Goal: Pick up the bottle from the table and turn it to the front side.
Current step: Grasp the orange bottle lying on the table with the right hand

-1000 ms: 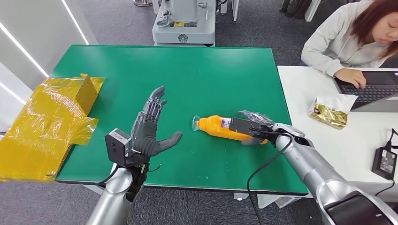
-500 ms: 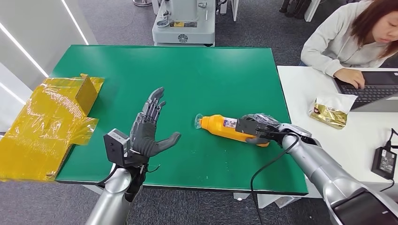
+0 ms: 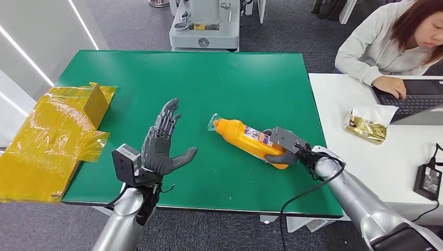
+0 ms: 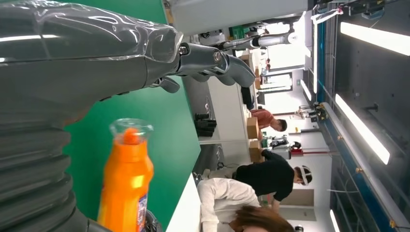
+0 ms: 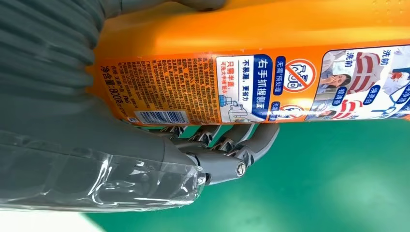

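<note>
Bottle: the orange bottle (image 3: 245,140) is held at its base end, cap (image 3: 212,124) pointing toward 10 o'clock from the base, over the green table (image 3: 235,78), right of centre. It appears raised off the surface, though this cannot be confirmed.

Right hand: the right hand (image 3: 284,146) is clamped around the bottle's lower body. In the right wrist view the fingers (image 5: 227,145) are seen curled under the bottle (image 5: 251,63), beside the printed label.

Left hand: the left hand (image 3: 164,144) is held spread and empty, at 9 o'clock of the bottle, well apart from it.

Step in hand: judged to be the lift and rotation of the bottle toward its front face.

Method advised: the grip should be kept firm at the base while the wrist is rolled slowly about the bottle's long axis. The cap end should be kept off the table so that it is not dragged.

Risk: slippage in the hand is judged possible on the smooth plastic.

Surroundings: a yellow wrapped box (image 3: 52,136) lies at the table's 9 o'clock edge; a person (image 3: 386,42) is seated at a laptop at 2 o'clock.
</note>
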You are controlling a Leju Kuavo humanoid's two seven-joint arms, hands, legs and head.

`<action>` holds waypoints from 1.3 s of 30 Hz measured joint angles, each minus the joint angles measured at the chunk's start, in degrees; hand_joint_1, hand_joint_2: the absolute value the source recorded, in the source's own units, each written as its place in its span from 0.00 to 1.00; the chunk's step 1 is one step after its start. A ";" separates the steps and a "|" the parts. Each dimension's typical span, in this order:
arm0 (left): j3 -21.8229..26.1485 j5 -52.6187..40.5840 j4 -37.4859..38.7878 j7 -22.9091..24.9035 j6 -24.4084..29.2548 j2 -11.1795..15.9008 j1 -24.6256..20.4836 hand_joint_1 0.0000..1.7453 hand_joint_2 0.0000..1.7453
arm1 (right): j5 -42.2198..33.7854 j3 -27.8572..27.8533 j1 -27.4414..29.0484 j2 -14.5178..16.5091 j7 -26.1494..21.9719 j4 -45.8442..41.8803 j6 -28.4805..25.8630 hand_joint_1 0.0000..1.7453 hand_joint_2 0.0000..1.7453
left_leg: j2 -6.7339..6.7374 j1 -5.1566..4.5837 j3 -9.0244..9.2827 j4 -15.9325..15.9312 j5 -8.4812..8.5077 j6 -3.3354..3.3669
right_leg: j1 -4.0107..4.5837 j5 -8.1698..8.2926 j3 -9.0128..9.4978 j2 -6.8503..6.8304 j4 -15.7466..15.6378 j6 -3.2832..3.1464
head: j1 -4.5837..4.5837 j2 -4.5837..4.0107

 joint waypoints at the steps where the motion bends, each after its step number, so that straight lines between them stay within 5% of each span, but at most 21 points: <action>1: 0.00 0.50 0.00 0.11 0.37 0.11 -0.01 0.00 1.00 | -1.71 -0.47 0.71 -0.01 -0.30 -1.03 0.09 1.00 1.00 | 0.00 0.00 0.00 -0.01 0.00 0.00 | 0.00 0.00 0.00 0.00 0.00 0.00 | 0.01 0.00; 10: -1.04 3.92 0.67 0.96 2.02 0.96 -1.78 0.00 1.00 | -6.11 -1.98 9.51 1.47 -5.03 -13.15 -8.30 1.00 1.00 | 0.00 0.01 -0.01 -0.04 -0.03 -0.02 | 0.02 -0.05 -0.01 0.00 -0.01 0.00 | -0.01 0.00; 16: -1.81 11.03 3.71 5.47 -3.08 1.05 -3.90 0.00 1.00 | -4.27 -3.94 15.39 2.62 -4.60 -20.72 -12.46 1.00 1.00 | -0.03 0.01 -0.01 -0.04 -0.05 -0.05 | 0.02 -0.06 -0.01 -0.07 -0.01 0.01 | 0.00 0.00; 39: -4.90 20.41 22.14 8.10 -6.78 -0.03 -11.56 0.00 1.00 | 0.42 -10.21 26.84 5.11 -4.57 -33.22 -15.41 1.00 1.00 | 0.00 0.00 -0.02 -0.04 -0.06 -0.05 | 0.02 -0.06 -0.03 -0.01 -0.02 0.01 | 0.01 0.00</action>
